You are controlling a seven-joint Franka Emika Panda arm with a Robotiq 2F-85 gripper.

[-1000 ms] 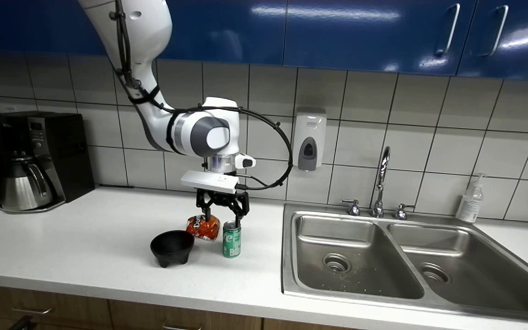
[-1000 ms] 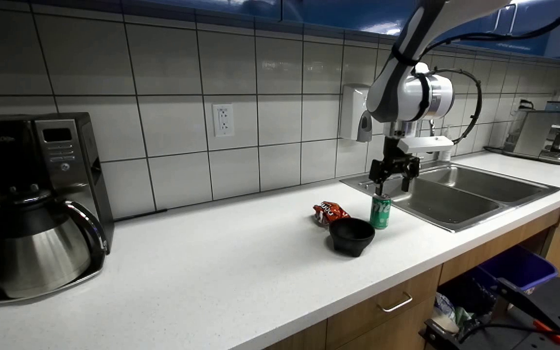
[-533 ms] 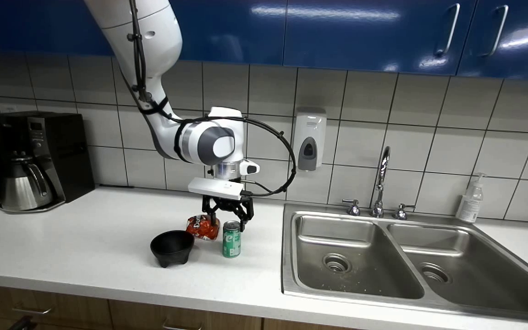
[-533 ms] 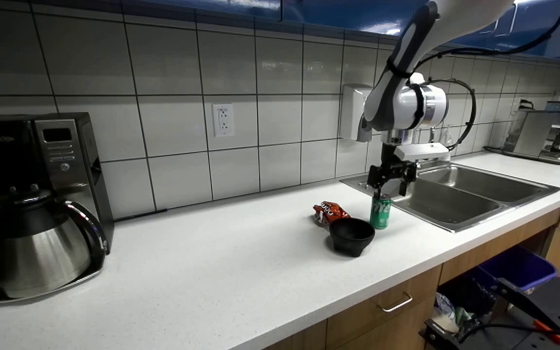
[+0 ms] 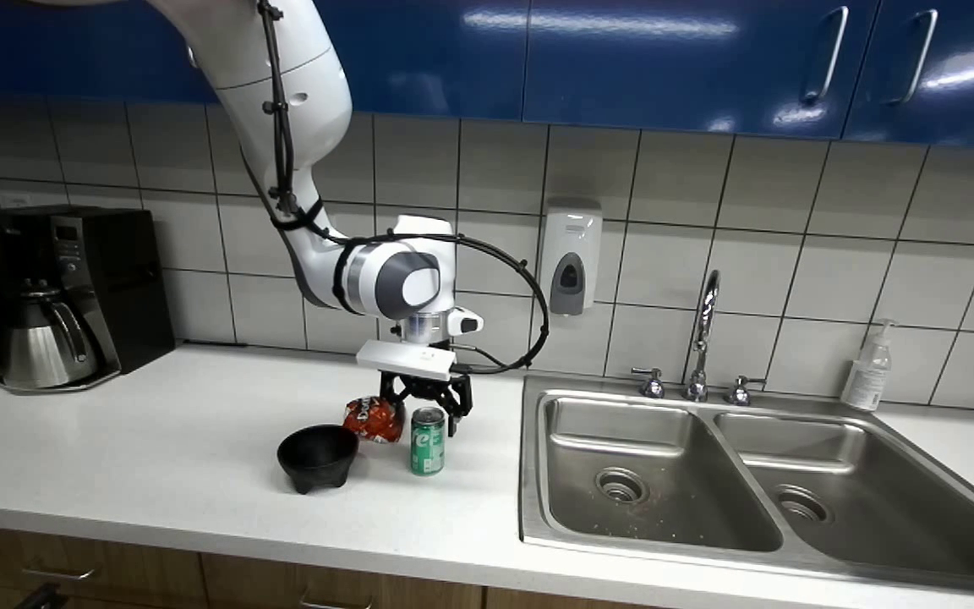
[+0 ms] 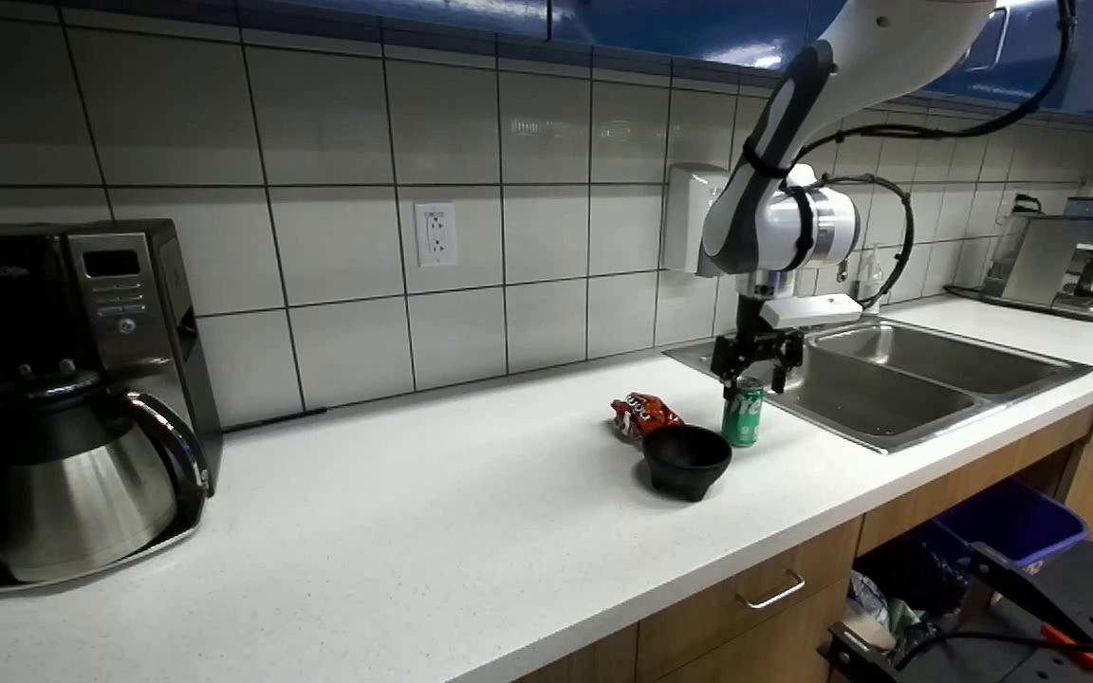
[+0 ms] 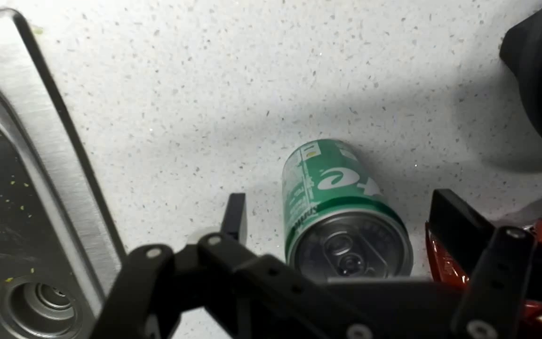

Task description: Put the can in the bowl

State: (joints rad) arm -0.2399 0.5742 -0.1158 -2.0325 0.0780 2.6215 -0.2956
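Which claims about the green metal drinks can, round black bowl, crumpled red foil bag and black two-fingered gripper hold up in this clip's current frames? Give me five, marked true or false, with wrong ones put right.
1. The green metal drinks can stands upright on the white speckled countertop. True.
2. The crumpled red foil bag lies near the round black bowl, outside it. True.
3. The can is already in the bowl. False: it stands outside, on the countertop.
4. The black two-fingered gripper is open, and the wrist view shows the can between its jaws. True.
5. In both exterior views, the bowl appears right of the can. False: it appears left in both.
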